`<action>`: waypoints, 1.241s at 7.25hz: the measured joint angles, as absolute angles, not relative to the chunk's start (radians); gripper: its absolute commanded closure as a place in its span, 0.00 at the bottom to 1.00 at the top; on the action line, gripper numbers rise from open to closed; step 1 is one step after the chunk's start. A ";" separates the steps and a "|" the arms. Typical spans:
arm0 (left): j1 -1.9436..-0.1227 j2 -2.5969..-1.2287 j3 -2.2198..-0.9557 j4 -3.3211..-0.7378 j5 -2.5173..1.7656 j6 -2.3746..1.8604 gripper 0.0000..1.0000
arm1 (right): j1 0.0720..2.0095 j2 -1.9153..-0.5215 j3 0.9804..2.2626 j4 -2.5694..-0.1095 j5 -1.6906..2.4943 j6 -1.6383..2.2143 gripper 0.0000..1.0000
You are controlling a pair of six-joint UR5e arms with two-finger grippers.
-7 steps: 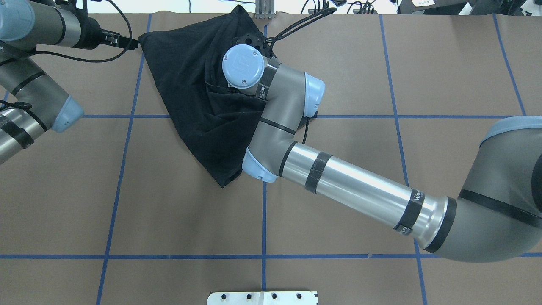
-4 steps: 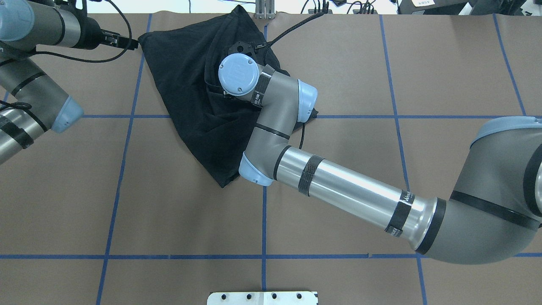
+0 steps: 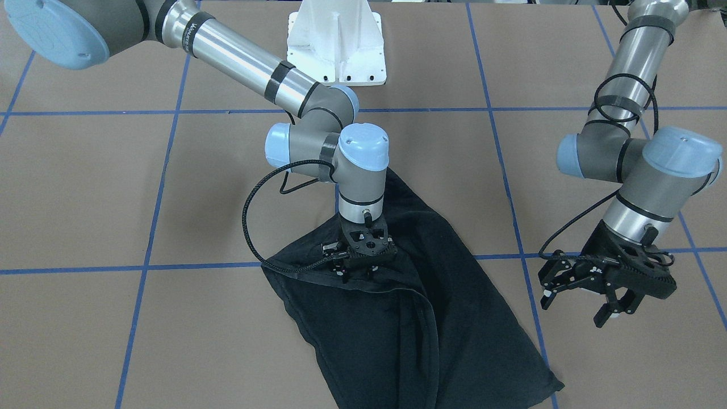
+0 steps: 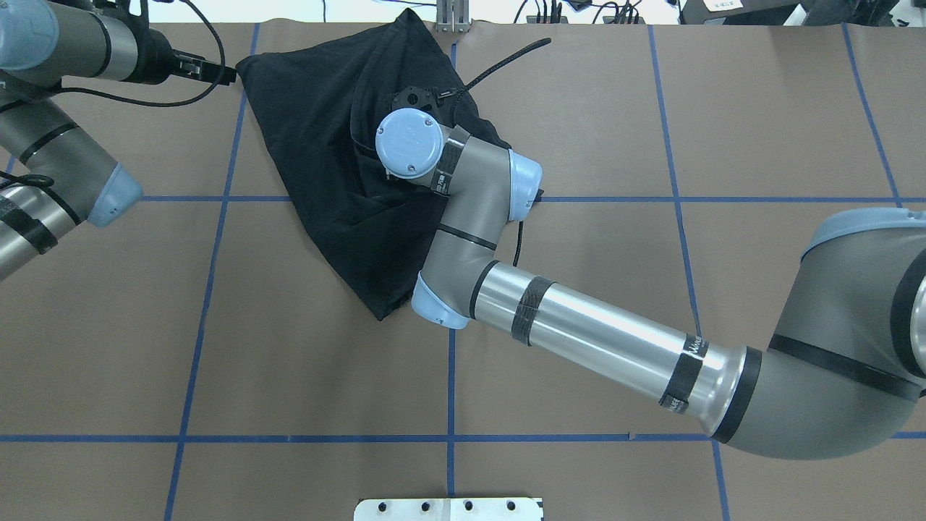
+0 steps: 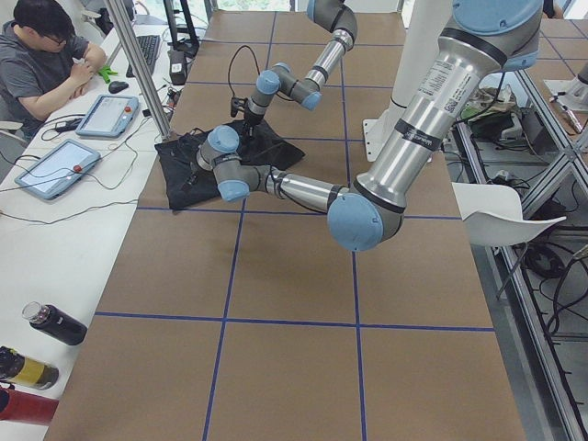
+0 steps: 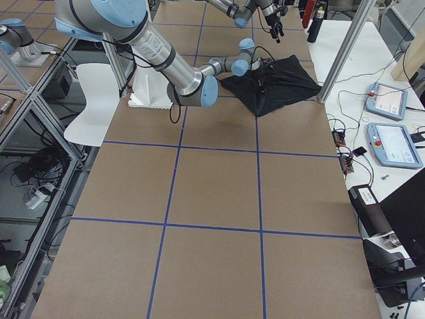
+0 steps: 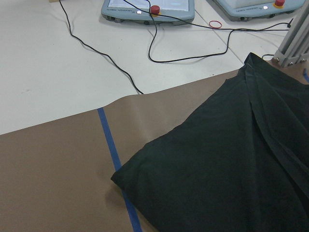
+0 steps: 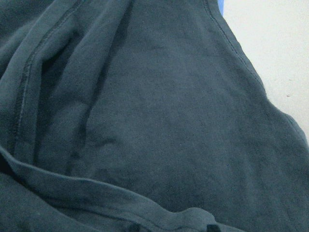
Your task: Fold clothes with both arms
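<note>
Lying crumpled in a rough triangle — black T-shirt [image 4: 311,145], hemmed edges overlapping.

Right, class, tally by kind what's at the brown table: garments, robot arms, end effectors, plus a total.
Black T-shirt: 1
Robot arms: 2, left arm and right arm
End effectors: 2, left end effector and right end effector
Total: 5
</note>
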State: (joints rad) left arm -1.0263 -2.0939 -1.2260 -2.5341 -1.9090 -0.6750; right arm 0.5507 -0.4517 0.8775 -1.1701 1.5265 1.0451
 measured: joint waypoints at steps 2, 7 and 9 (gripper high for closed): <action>-1.026 -2.094 -1.226 -2.533 -1.909 -0.675 0.00 | 0.551 -0.453 0.881 -1.169 1.526 1.059 1.00; -1.026 -2.094 -1.226 -2.534 -1.910 -0.675 0.00 | 0.594 -0.610 1.112 -1.177 1.544 1.128 1.00; -1.025 -2.094 -1.226 -2.534 -1.909 -0.675 0.00 | 0.622 -0.763 1.275 -1.177 1.554 1.127 1.00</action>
